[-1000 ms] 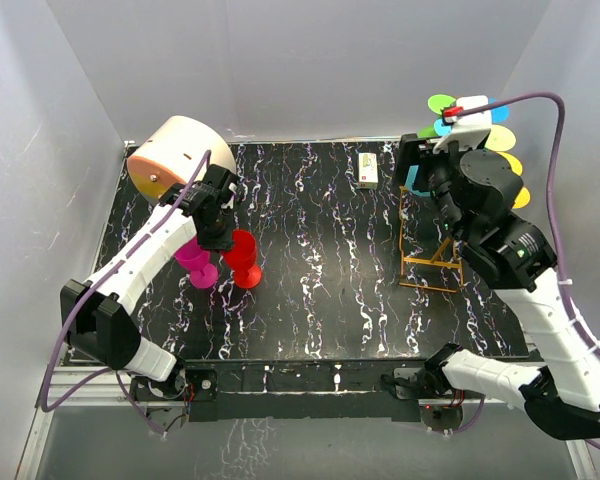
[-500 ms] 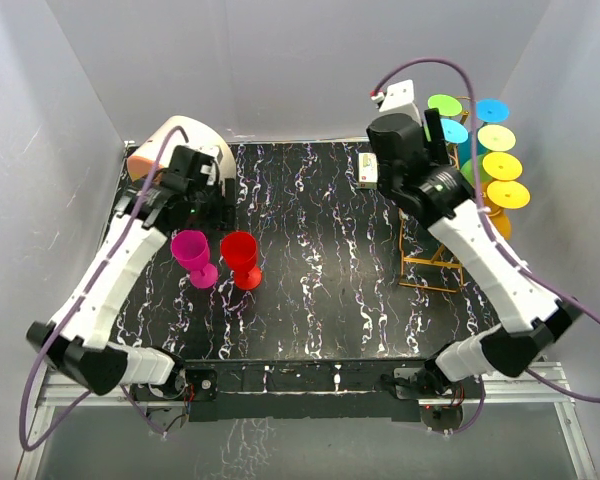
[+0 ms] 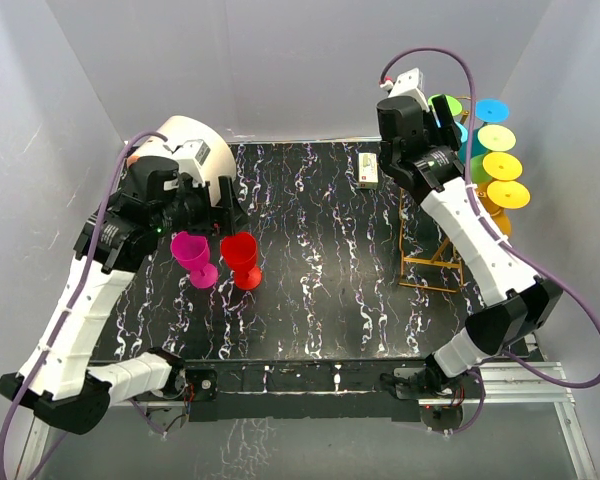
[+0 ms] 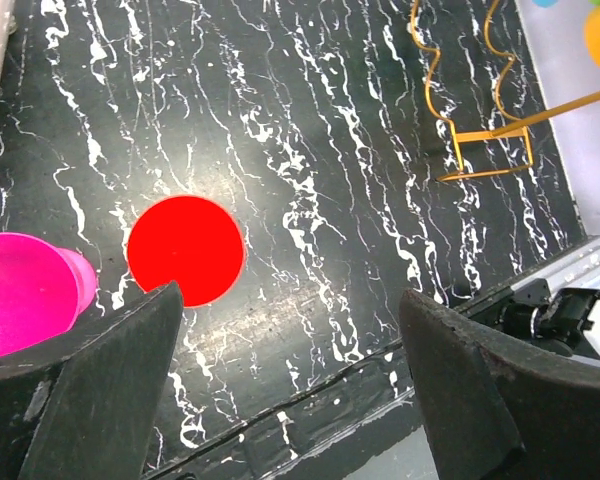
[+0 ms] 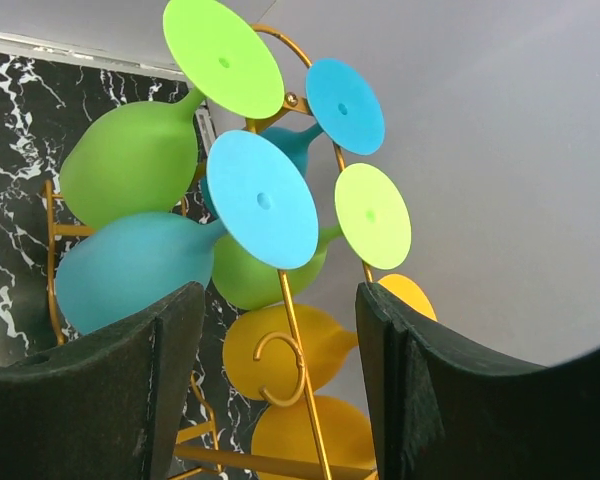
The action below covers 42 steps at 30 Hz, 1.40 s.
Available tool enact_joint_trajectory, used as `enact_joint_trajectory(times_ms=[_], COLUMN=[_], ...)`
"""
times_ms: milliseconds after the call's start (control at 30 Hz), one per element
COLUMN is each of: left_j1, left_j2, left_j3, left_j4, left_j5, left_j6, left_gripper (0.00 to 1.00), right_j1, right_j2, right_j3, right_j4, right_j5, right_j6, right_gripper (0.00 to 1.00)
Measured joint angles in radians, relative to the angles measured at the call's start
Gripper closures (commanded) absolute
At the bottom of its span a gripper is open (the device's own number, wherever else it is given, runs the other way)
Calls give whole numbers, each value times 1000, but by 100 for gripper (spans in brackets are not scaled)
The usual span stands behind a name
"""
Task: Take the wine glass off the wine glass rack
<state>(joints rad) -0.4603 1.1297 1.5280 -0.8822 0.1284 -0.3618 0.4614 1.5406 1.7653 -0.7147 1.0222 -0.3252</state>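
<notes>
Wine glass rack — thin gold wire, curled hook.

Thin orange-gold wire wine glass rack, upright at the far right. Hung on it by the stems: green, blue and yellow wine glasses, round feet uppermost.

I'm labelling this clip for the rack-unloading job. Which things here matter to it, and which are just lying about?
For the job: wine glass rack; hanging glasses, green, blue and yellow; right gripper, open, facing them; red glass and pink glass, standing on the table.

Lying about: cream-and-orange drum; small white box.
</notes>
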Motion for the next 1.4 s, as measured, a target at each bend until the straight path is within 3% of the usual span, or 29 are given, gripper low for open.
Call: enact_joint_trajectory(times_ms=[700,1400], left_j1=[0,0], left_j2=[-58,-70], left_j3=[-23,-25], left_j4=[86,89], left_j5=[45,44], left_j6=[-11,-4], left_gripper=[5,5], right_j1=[-72,-110], right_j2=[127,168], right_j3=[94,127], right_j4=[59,37], right_j5=[-55,-93], right_j6=[-62,-43], right_gripper=[51,71])
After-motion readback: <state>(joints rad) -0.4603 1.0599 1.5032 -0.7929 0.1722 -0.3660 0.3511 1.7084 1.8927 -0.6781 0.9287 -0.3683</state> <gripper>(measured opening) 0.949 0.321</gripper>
